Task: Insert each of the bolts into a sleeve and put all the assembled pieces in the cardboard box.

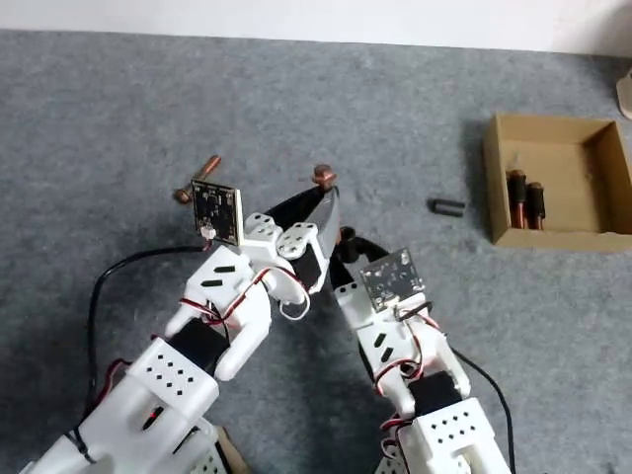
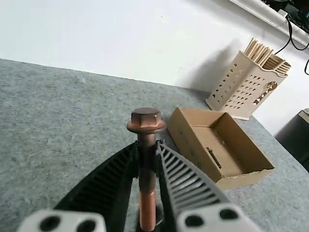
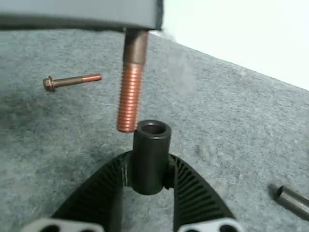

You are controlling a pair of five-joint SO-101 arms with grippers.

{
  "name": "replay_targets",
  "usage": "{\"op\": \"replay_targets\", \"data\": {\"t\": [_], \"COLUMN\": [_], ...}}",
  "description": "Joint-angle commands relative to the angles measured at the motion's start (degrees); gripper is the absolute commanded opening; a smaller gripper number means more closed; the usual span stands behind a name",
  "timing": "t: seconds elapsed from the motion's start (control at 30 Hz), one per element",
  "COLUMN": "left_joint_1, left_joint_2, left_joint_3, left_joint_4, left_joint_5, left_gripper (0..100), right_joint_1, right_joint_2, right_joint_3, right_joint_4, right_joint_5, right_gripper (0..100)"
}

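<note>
1. Done: two assembled pieces [image 1: 524, 200] lie side by side in the cardboard box [image 1: 602, 148], against its 9 o'clock wall. The box sits at 3 o'clock on the worktop [image 1: 118, 109]
2. In hand: the left end effector [image 2: 147, 146] is clamped on a bolt [image 2: 146, 126] just under the head. In the high view the head points to 12 o'clock and the threaded end points back toward the arms
3. The right end effector [image 3: 148, 166] is clamped on a sleeve [image 3: 152, 145], open mouth turned up toward the bolt
4. Not mated yet: in the right wrist view the threaded tip sits just beside the sleeve's rim, off to one side, not in the bore. Judgement: it needs a small sideways correction before the push, or the threads will catch on the rim
5. Untouched: the loose bolt [image 1: 197, 178] lies flat at 9 o'clock of the held pair, partly behind the left arm's camera board [image 1: 215, 212]
6. Also untouched: the loose sleeve [image 1: 446, 207] lies flat at 3 o'clock of the held pair, between it and the box, near the box but apart from it
7. Count as far as visible: four sets, with two boxed, one mid-insertion and one not started, so roughly half done
8. Left to do: seat this bolt, box the piece, assemble the last pair, box it
</note>
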Motion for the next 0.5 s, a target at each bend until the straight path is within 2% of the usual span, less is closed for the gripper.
{"op": "replay_targets", "data": {"t": [0.0,0.47], "left_joint_1": [0.8,0.7], "left_joint_2": [-2.0,-6.0], "left_joint_3": [-2.2,0.3], "left_joint_4": [-1.8,-1.8], "left_joint_5": [-0.5,-1.1], "left_gripper": [1,1], "right_joint_1": [-1.4,-1.4], "right_joint_2": [-1.3,-1.5], "right_joint_3": [7.5,7.4], "right_joint_4": [0.0,0.0], "right_joint_5": [0.8,0.8], "right_gripper": [0.5,0.5]}}
